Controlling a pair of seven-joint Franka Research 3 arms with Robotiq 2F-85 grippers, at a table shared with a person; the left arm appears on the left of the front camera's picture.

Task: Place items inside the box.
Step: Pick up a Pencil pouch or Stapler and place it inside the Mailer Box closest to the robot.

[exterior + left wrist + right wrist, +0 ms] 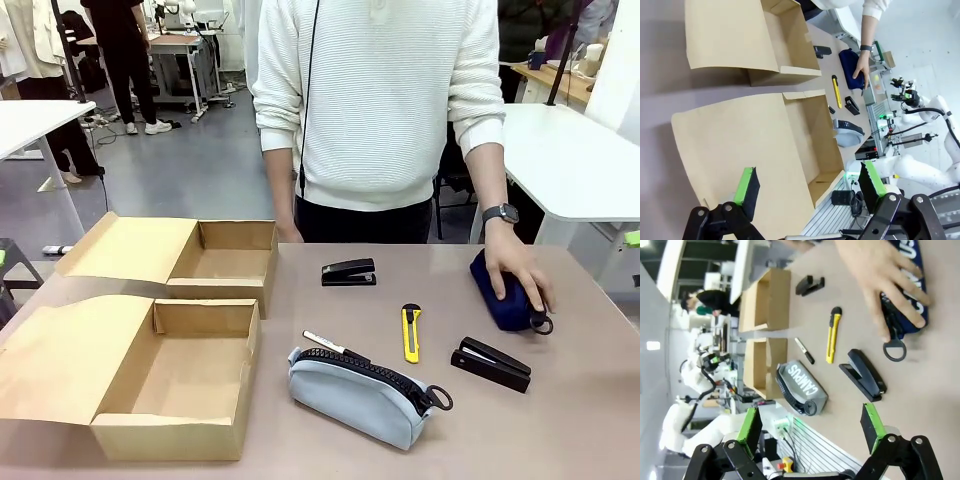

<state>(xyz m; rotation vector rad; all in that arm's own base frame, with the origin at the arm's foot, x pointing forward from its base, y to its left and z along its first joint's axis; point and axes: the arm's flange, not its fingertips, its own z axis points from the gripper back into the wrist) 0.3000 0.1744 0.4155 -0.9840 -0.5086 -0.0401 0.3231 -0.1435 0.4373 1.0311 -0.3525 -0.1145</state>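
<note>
Both cardboard boxes stand open at the table's left; the nearer, wider box (165,438) holds nothing. To its right lie a grey "CAMPUS" pouch (360,392), a white marker (324,342), a yellow utility knife (411,332) and two black staplers (349,272) (490,364). My left gripper (810,185) hangs open above the nearer box's flap (740,145). High over the table's near right, my right gripper (810,426) is open, with the grey pouch (802,387) and a stapler (867,375) ahead of it.
The smaller box (215,291) sits behind the nearer one, also with nothing in it. A person stands at the far side, one hand (515,270) resting on a dark blue pouch (503,300) at the right. Bare table lies along the near right edge.
</note>
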